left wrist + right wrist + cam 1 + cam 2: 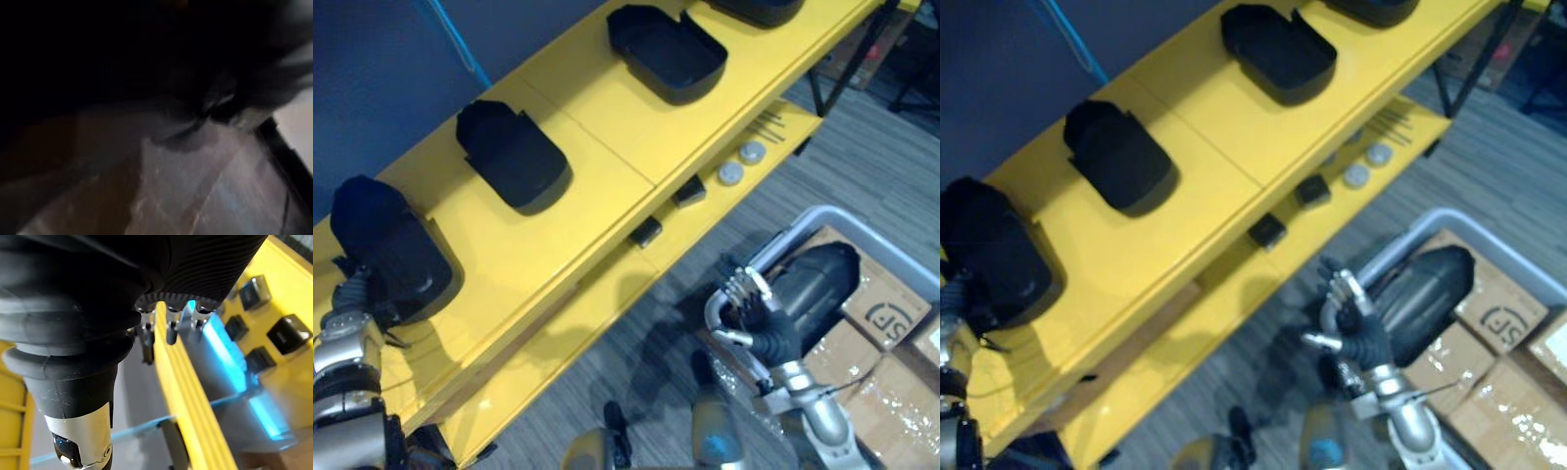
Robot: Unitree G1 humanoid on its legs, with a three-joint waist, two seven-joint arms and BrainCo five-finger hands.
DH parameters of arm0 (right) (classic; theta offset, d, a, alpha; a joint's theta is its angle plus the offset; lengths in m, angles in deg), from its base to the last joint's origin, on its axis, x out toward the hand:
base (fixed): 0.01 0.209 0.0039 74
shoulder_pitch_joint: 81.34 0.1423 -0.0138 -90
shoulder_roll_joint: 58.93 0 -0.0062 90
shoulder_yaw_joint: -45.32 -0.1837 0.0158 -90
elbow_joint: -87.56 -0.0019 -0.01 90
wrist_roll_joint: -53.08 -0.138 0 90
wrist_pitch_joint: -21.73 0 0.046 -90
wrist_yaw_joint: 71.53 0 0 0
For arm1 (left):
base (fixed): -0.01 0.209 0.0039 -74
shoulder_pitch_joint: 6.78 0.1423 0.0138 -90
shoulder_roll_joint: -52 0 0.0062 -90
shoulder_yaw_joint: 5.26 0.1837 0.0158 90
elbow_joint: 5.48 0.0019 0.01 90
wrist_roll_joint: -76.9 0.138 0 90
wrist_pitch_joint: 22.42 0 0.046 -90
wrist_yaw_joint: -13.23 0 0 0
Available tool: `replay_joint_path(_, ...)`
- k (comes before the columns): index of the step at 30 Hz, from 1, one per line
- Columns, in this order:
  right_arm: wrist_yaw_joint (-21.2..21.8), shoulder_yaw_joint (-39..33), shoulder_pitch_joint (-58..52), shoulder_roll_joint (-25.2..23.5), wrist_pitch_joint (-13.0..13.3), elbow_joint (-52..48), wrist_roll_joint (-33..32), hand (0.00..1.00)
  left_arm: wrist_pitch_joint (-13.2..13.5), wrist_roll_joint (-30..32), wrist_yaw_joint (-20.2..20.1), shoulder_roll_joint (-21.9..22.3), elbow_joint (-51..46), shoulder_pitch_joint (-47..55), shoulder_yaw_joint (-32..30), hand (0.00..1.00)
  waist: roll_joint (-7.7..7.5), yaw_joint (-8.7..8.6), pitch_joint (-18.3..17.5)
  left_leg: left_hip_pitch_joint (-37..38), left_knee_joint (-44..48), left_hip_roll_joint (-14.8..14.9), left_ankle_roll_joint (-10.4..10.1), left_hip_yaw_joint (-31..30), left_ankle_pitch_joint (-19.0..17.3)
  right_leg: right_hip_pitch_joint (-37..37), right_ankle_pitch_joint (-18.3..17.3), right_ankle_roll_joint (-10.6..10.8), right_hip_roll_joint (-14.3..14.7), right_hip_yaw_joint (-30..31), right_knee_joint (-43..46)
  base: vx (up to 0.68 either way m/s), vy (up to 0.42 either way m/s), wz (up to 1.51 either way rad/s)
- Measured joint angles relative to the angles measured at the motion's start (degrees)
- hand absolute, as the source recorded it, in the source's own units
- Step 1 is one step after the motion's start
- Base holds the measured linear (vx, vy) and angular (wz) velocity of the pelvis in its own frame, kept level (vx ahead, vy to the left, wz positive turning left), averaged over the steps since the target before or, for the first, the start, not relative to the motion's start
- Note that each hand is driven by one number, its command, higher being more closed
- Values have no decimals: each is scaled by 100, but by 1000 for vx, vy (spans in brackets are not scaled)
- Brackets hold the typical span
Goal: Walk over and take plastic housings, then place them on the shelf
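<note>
My left hand (350,294) is at the end housing (396,250) on the top shelf (597,117). Its fingers are hidden behind the housing, so I cannot tell their grip. My right hand (759,311) hangs loosely open and empty, just beside the bin housing (818,284) lying in the bin (847,220).

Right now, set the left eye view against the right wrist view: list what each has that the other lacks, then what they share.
Left eye view adds: black housings on top of the yellow shelf, the left hand beside the nearest one, a grey bin holding another housing, cardboard boxes, silver discs.
Right wrist view adds: the right hand from behind, its fingers against the shelf's edge.
Shared: the shelf, the right hand, open and holding nothing, small black blocks on the lower level.
</note>
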Motion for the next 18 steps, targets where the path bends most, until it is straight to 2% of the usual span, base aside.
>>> replay_joint_path(4, 11, -1, 1, 6, 96, 1, -6, 0, -91, -8, -17, -64, 10, -18, 68, 0, -2, 3, 1, -5, 7, 1, 2, -4, -8, 0, 1, 1, -1, -12, 0, 0, 0, 0)
replay_joint_path(7, 11, -1, -8, 3, 97, 6, -7, 0, -211, -7, -50, -210, 51, -60, 206, 0, -2, -4, 0, -56, 75, 19, 4, -16, -25, 2, 2, 2, 0, -47, 0, 2, -5, 4)
replay_joint_path(13, 16, 128, -51, -26, 110, 48, -8, 0, -377, -17, -25, -224, 120, -44, 202, 0, -4, -9, -1, 34, 76, 63, 1, -161, -30, 222, 9, -8, 17, -205, -93, 8, -11, 11)
replay_joint_path(18, 8, 255, -57, -185, 235, 82, -2, 0, -420, -13, 71, -230, 126, -44, 165, 0, -7, 79, -18, 46, 64, 82, 4, -207, -36, 405, 126, -20, 20, -290, -393, 7, -7, 5)
